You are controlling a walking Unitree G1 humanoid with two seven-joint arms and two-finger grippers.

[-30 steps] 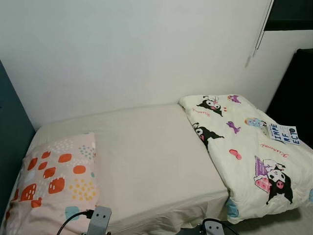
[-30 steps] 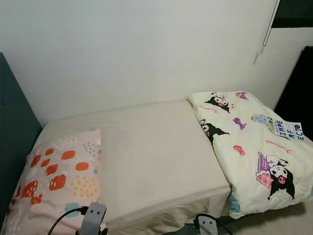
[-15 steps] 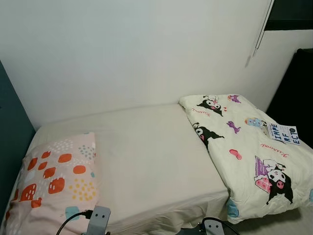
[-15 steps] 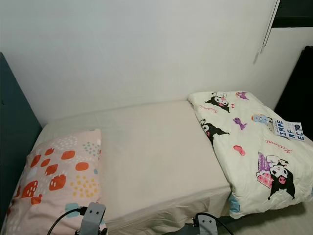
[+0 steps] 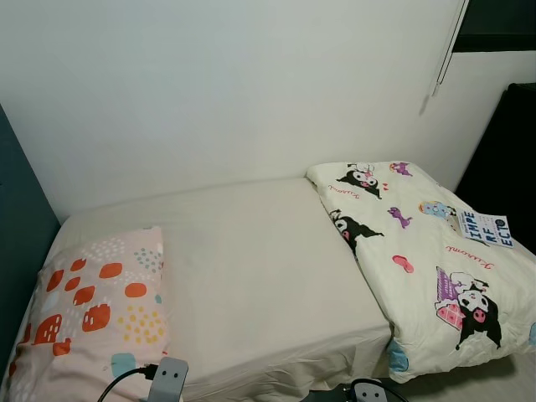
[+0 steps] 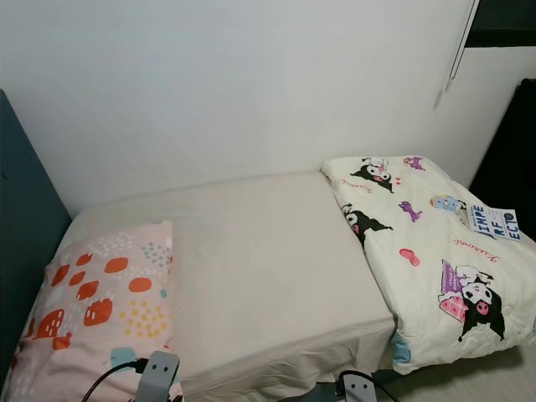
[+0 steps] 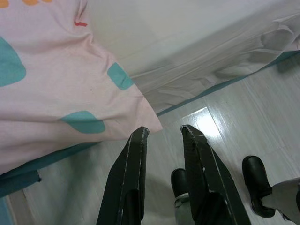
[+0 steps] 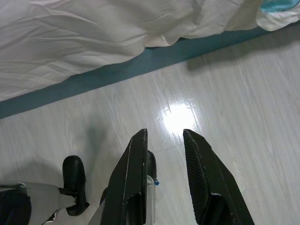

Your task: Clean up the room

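Facing the bed, nothing picked up yet.
Left gripper and right gripper hang parted, empty; next, reach for the folded quilt.

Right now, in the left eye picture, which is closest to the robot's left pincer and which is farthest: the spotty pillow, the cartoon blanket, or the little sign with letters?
1. Spotty pillow, right above the left pincer.
2. Cartoon blanket, across the bed on the right.
3. Little sign, on the blanket's far right edge.

You have a bed under a plain cream sheet, set against the far wall. At its left end lies a pink pillow with orange, yellow and teal spots, flat, its near corner overhanging the edge. At the right end a cream cartoon-print quilt lies folded, draping over the near edge.
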